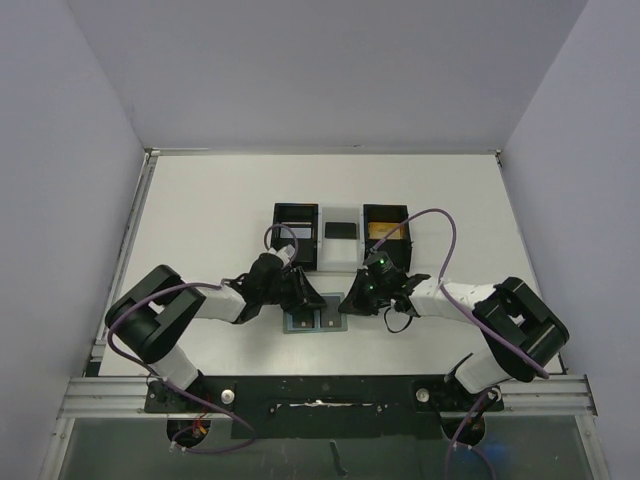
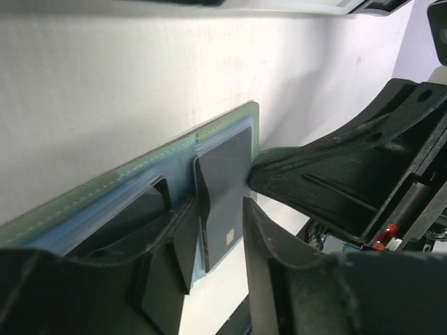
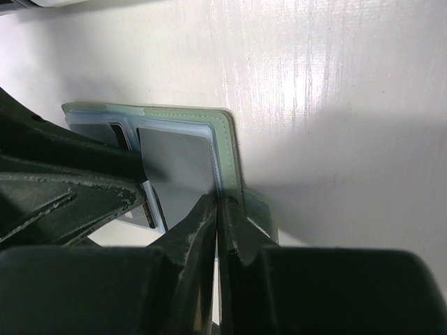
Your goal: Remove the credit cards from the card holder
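The card holder [image 1: 316,322] lies open on the table between both arms, teal-green edged with pale blue pockets [image 2: 105,202]. A dark credit card [image 2: 227,174] sticks partway out of its right pocket; in the right wrist view it looks grey [image 3: 178,164]. Another dark card [image 2: 133,213] sits in the left pocket. My left gripper [image 2: 222,199] is open, its fingers [image 2: 262,251] astride the near end of the protruding card without clamping it. My right gripper [image 3: 218,204] is shut on the holder's right edge [image 3: 228,150], beside the side tab [image 3: 260,209].
Three small bins stand in a row behind the holder: a black one [image 1: 295,215], a white one [image 1: 340,255] with a black card inside, and a black one [image 1: 385,213] with a gold card inside. The two grippers [image 1: 305,298] [image 1: 354,298] are close together.
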Controlling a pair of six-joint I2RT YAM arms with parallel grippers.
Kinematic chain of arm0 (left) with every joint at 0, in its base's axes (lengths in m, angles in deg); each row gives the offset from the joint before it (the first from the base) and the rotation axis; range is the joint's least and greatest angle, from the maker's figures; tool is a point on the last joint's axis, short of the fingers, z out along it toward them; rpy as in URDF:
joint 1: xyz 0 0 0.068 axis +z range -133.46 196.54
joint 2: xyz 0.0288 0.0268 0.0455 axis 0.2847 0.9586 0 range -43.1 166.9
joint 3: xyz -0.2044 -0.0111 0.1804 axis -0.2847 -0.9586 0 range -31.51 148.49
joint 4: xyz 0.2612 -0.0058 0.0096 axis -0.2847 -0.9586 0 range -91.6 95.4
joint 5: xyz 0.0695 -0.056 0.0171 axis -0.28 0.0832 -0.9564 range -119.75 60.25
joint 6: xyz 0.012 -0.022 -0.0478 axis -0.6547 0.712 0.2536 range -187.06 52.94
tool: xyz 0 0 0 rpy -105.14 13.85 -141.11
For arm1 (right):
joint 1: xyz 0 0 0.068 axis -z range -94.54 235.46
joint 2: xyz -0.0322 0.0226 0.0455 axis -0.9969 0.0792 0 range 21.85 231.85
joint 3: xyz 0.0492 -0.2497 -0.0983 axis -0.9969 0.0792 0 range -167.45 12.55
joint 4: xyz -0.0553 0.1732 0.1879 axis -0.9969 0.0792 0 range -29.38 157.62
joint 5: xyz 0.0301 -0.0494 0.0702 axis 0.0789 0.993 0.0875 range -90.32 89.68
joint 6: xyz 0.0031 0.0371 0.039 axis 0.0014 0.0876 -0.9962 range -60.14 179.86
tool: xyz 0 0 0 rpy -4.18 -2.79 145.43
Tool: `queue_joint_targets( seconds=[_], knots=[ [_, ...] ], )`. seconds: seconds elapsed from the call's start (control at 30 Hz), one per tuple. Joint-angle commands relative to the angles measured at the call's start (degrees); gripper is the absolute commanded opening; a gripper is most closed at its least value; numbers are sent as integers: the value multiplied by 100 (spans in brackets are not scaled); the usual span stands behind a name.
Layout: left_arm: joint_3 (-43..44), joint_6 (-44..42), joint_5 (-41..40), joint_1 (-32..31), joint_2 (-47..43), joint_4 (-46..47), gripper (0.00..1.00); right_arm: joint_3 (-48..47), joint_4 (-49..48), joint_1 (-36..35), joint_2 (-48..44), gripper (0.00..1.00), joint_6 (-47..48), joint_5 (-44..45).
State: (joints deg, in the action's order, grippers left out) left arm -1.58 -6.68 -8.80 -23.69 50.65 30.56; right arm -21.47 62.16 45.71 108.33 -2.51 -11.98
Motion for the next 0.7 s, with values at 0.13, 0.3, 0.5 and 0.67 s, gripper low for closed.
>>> queue_joint_targets(
  seconds=[0.13,0.3,0.5,0.67],
  knots=[
    [-425,661,981,-55,246,1400,10,209,-796,-211,617,2,-177,-565],
    [-471,757,1165,15,103,1679,0,207,-770,-192,663,2,-189,-546],
    [-441,517,998,38,-163,1200,0,194,-546,-171,590,2,-209,-354],
    [-207,-77,755,122,-454,-38,0,190,-400,-148,490,2,-190,-214]
  ],
)
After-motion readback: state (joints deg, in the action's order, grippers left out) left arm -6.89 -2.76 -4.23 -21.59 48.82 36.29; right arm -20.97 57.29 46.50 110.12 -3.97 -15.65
